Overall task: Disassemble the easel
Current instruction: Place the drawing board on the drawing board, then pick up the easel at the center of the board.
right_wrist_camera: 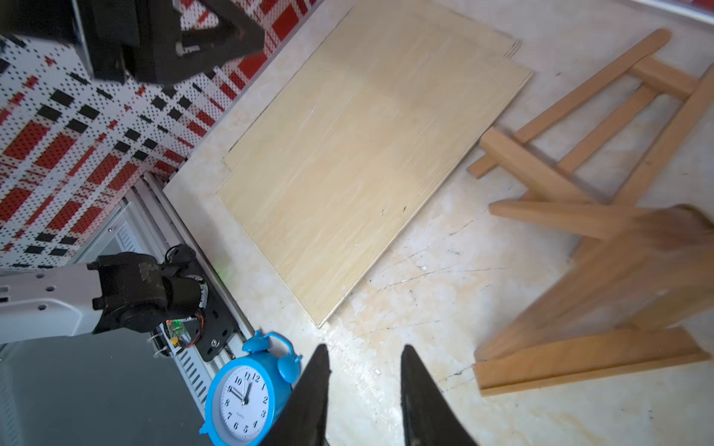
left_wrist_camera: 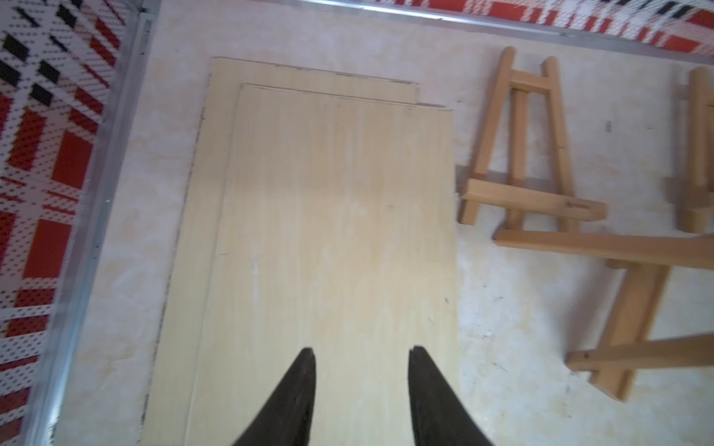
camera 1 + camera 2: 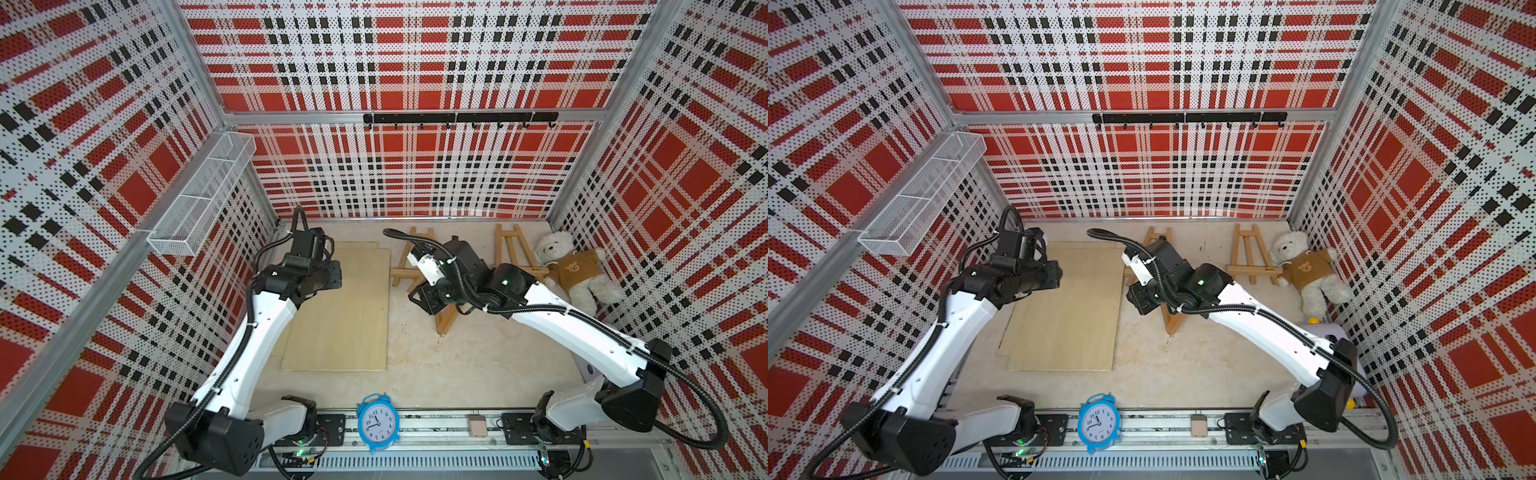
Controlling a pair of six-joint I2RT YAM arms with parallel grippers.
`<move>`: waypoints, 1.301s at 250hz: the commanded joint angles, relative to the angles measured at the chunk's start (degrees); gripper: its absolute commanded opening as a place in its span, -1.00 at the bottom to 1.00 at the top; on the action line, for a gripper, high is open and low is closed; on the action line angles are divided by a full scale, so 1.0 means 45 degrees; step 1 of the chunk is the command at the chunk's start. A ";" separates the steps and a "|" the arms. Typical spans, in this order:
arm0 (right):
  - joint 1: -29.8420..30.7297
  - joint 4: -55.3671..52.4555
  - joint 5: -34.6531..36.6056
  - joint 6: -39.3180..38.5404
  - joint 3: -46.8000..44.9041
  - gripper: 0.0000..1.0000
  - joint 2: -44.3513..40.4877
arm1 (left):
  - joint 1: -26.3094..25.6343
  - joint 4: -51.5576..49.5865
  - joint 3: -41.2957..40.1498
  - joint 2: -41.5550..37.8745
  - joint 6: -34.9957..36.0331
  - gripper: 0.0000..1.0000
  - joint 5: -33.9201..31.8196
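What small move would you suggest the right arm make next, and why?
Probably turn the right gripper toward the nearest easel and steady it: its jaws are open and empty, and that easel looks blurred, perhaps not settled, with a leg against the flat easel.

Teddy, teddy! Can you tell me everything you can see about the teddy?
The teddy is a fluffy white plush bear in a brown shirt with a little bear face on the chest. It lies on its back on the table in the far right corner, with its head toward the back wall and its legs toward the front. One arm reaches toward the side wall. The other arm seems to touch the ledge of a small wooden easel beside it.
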 commanded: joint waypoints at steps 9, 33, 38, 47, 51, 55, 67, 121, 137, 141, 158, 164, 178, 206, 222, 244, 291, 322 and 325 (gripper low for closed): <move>-0.2055 -0.0075 0.0370 -0.1378 -0.0351 -0.35 -0.1402 | -0.1109 0.0440 0.0279 -0.0220 -0.1581 -0.13 -0.0053; -0.3711 0.0114 -0.0112 -0.2060 -0.1321 -0.29 -0.2083 | -0.1391 0.0702 0.0280 -0.0141 -0.2066 -0.13 0.0427; -0.4024 0.0173 -0.0190 -0.2186 -0.1522 -0.28 -0.2167 | -0.1417 0.0796 0.0265 -0.0132 -0.2156 -0.13 0.0576; -0.4506 0.0271 -0.0447 -0.2434 -0.1854 -0.25 -0.2254 | -0.1505 0.0918 0.0260 -0.0116 -0.2314 -0.13 0.0659; -0.4690 0.0335 -0.0585 -0.2566 -0.1996 -0.24 -0.2259 | -0.1539 0.0974 0.0260 -0.0107 -0.2378 -0.13 0.0678; -0.4837 0.0387 -0.0677 -0.2671 -0.2134 -0.24 -0.2260 | -0.1595 0.1021 0.0260 -0.0119 -0.2409 -0.13 0.0702; -0.5146 0.0613 -0.0874 -0.3033 -0.2516 -0.21 -0.2160 | -0.1699 0.1197 0.0259 -0.0121 -0.2559 -0.13 0.0770; -0.5326 0.1945 -0.1326 -0.4287 -0.3478 -0.07 -0.0688 | -0.1784 0.1557 0.0453 -0.0071 -0.2951 -0.10 0.1100; -0.5508 0.2504 -0.1590 -0.4281 -0.3656 -0.05 -0.0218 | -0.1860 0.1613 0.0475 -0.0098 -0.3092 -0.10 0.1149; -0.5549 0.2648 -0.1673 -0.4250 -0.3706 -0.05 -0.0131 | -0.1894 0.1619 0.0475 -0.0112 -0.3117 -0.09 0.1149; -0.5633 0.3206 -0.1835 -0.4219 -0.3804 -0.04 0.0240 | -0.2043 0.1635 0.0458 -0.0207 -0.3250 -0.09 0.1058; -0.5634 0.3383 -0.1858 -0.4215 -0.3822 -0.04 0.0376 | -0.2116 0.1637 0.0446 -0.0253 -0.3304 -0.10 0.0986; -0.5670 0.3749 -0.1908 -0.4238 -0.3827 -0.04 0.0670 | -0.2231 0.1635 0.0388 -0.0351 -0.3434 -0.09 0.0898; -0.5750 0.4419 -0.1898 -0.4279 -0.3770 -0.04 0.1258 | -0.2541 0.1730 0.0207 -0.0588 -0.3693 -0.09 0.0741; -0.5807 0.4840 -0.1922 -0.4315 -0.3773 -0.04 0.1550 | -0.2631 0.1733 0.0109 -0.0724 -0.3842 -0.09 0.0691; -0.5886 0.5193 -0.2026 -0.4408 -0.3678 -0.05 0.1997 | -0.2642 0.1733 -0.0022 -0.0941 -0.3990 -0.09 0.0514; -0.6119 0.5964 -0.2390 -0.4452 -0.3617 -0.07 0.2687 | -0.2559 0.1482 0.0043 -0.1247 -0.4039 -0.09 0.0270; -0.6280 0.6570 -0.2904 -0.4492 -0.3768 -0.29 0.2855 | -0.2408 0.1342 0.0084 -0.1245 -0.4050 -0.09 0.0295; -0.6293 0.6597 -0.2963 -0.4503 -0.3793 -0.33 0.2842 | -0.2400 0.1342 0.0084 -0.1243 -0.4051 -0.09 0.0305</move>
